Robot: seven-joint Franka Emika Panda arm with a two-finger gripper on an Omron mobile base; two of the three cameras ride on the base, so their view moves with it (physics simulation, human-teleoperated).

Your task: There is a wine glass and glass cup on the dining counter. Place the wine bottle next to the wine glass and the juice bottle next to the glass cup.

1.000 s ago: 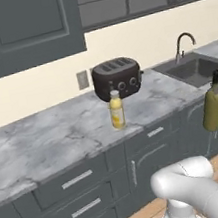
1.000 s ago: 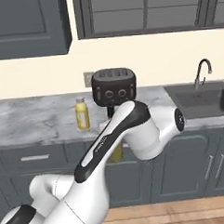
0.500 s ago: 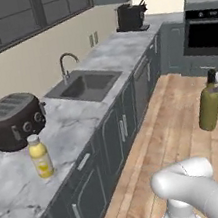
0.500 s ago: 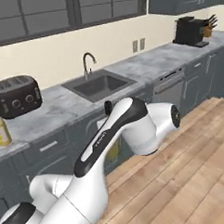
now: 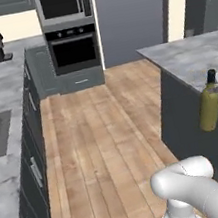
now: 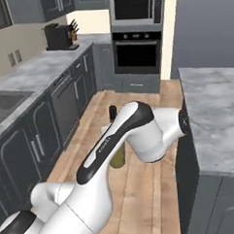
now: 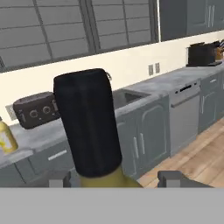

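Observation:
My gripper (image 7: 114, 179) is shut on the wine bottle (image 7: 89, 122), whose black top and olive-green shoulder fill the middle of the hand view between the two dark fingertips (image 7: 59, 179). From the left base view the wine bottle (image 5: 208, 106) hangs upright beside the dark base of the dining counter (image 5: 183, 60), held by the gripper (image 5: 217, 85). In the right base view the wine bottle (image 6: 116, 158) shows partly behind my arm, left of the dining counter (image 6: 211, 114). The juice bottle (image 7: 5, 136) stands on the far worktop beside a toaster (image 7: 35, 109). The wine glass and glass cup are out of view.
A built-in oven (image 5: 72, 46) with a microwave above stands at the far end of the wooden floor (image 5: 95, 133). The marble worktop (image 6: 34, 70) with a sink runs along the left, with a dark appliance (image 6: 61, 37) at its far end.
The whole picture has swung: the cameras turned from the worktop with toaster and sink toward the oven and dining counter. The wine bottle stayed in the gripper throughout.

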